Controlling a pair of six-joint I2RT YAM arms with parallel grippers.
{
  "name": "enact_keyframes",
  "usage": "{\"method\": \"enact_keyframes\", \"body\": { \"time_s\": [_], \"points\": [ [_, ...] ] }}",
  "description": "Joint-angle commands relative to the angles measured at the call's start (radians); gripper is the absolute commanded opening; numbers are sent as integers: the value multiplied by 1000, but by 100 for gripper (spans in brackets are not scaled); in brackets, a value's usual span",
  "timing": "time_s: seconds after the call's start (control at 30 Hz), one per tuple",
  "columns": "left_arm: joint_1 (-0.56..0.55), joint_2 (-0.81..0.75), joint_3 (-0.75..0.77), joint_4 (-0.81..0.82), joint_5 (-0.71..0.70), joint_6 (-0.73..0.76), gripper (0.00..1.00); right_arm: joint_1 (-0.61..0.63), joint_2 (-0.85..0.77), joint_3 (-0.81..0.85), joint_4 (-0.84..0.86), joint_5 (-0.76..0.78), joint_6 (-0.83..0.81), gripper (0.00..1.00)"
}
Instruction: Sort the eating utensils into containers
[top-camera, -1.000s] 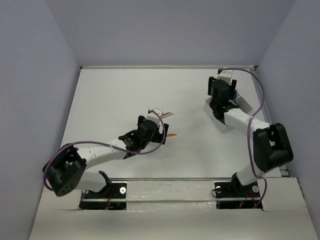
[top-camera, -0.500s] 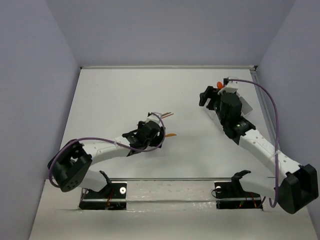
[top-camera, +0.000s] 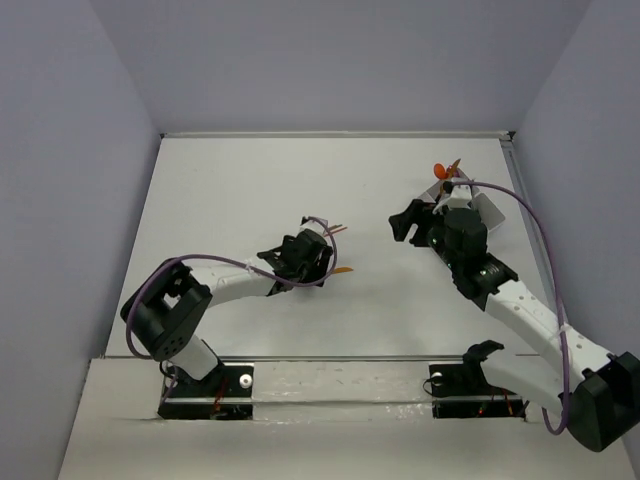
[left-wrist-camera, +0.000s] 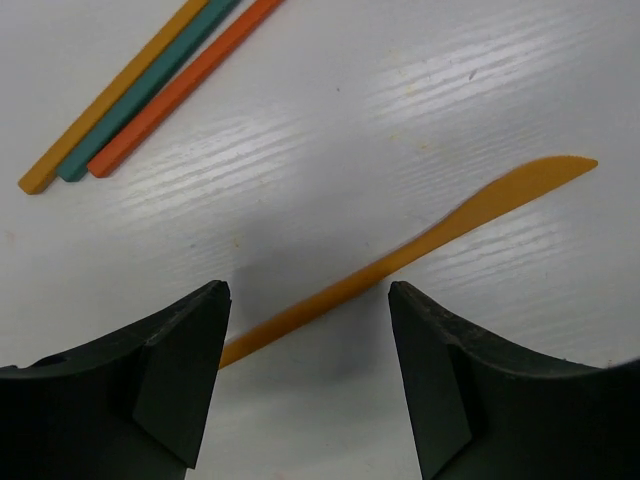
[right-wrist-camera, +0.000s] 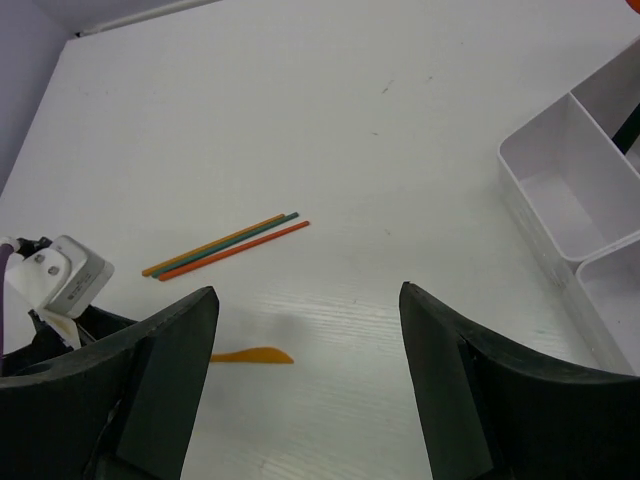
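An orange-yellow plastic knife (left-wrist-camera: 440, 230) lies flat on the white table, its handle running between the fingers of my open left gripper (left-wrist-camera: 308, 292), which hangs just above it. The knife also shows in the top view (top-camera: 343, 270) and the right wrist view (right-wrist-camera: 255, 354). Three thin sticks, yellow, teal and orange (left-wrist-camera: 150, 90), lie together just beyond it. My right gripper (right-wrist-camera: 308, 295) is open and empty above the table, just left of the container. The white divided container (right-wrist-camera: 545, 195) stands at the right, with orange utensils (top-camera: 443, 170) standing in its far end.
The right arm's forearm covers part of the container (top-camera: 489, 207) in the top view. The left arm (top-camera: 230, 285) stretches from the near left to the table's middle. Grey walls close the table on three sides.
My right gripper has left the container and swung left and nearer, to just beside it. My left gripper has shifted slightly over the knife.
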Motion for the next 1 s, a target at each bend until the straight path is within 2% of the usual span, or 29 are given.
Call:
{"method": "enact_keyframes", "body": {
  "time_s": [0.0, 0.17, 0.43, 0.5, 0.67, 0.73, 0.97],
  "points": [
    [-1, 32, 27, -14, 89, 18, 62, 8, -44, 1, 3, -32, 10, 79],
    [-1, 26, -7, -8, 134, 0, 56, 8, -41, 2, 4, -40, 8, 79],
    [-1, 69, -15, 6, 192, -8, 27, 8, -44, -1, 4, -69, 14, 79],
    [-1, 61, -19, 10, 200, -9, 23, 8, -39, 13, -23, -86, 10, 85],
    [-1, 53, -31, 21, 207, -12, 15, 8, -7, 8, -68, -261, 30, 95],
    [-1, 61, -38, 27, 212, -15, 7, 8, -7, -27, -42, -323, 66, 97],
    [-1, 76, -58, 49, 226, -26, 6, 26, -7, -88, -5, -361, 117, 100]
  ]
}}
